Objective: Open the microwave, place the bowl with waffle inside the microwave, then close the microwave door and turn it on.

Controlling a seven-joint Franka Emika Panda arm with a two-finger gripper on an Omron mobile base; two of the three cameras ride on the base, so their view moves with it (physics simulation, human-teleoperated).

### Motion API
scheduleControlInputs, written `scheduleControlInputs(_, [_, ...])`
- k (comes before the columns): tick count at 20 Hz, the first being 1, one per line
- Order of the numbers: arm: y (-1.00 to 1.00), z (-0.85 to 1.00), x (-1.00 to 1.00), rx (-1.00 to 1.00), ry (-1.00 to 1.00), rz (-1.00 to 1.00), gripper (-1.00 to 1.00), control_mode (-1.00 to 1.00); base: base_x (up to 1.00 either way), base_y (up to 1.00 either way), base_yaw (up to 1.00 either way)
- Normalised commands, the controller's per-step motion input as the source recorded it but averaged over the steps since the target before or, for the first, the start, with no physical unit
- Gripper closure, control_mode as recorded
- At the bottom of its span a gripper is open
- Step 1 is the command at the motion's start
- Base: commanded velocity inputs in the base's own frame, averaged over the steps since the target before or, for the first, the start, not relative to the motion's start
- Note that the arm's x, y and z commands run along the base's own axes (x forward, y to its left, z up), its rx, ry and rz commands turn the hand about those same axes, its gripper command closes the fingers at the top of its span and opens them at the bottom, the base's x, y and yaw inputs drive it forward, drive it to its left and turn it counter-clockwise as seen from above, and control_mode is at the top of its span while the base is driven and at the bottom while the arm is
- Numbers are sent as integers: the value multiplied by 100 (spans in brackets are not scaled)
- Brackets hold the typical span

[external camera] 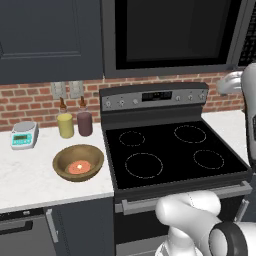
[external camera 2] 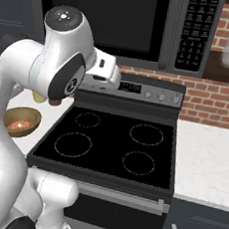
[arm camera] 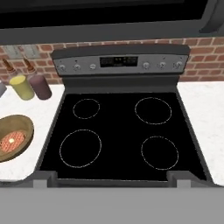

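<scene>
microwave (external camera: 172, 35): 12 o'clock, above stove (external camera: 170, 150) | bowl (external camera: 78, 162): on bench (external camera: 30, 170), 9 o'clock of stove, waffle (external camera: 80, 166) inside | two jars (external camera: 75, 123): side by side, 12 o'clock of bowl, at wall | scale (external camera: 24, 134): 9 o'clock of jars
</scene>
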Motion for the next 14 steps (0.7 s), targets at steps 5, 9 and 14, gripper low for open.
scheduleControlInputs(5, [-66,25,-15,0,-19,-24,-100,-100,0,0,0])
scheduleControlInputs(9, [-52,6,5,0,-28,-20,-100,-100,0,0,0])
scheduleControlInputs(14, [-34,5,38,1,-14,-14,-100,-100,0,0,0])
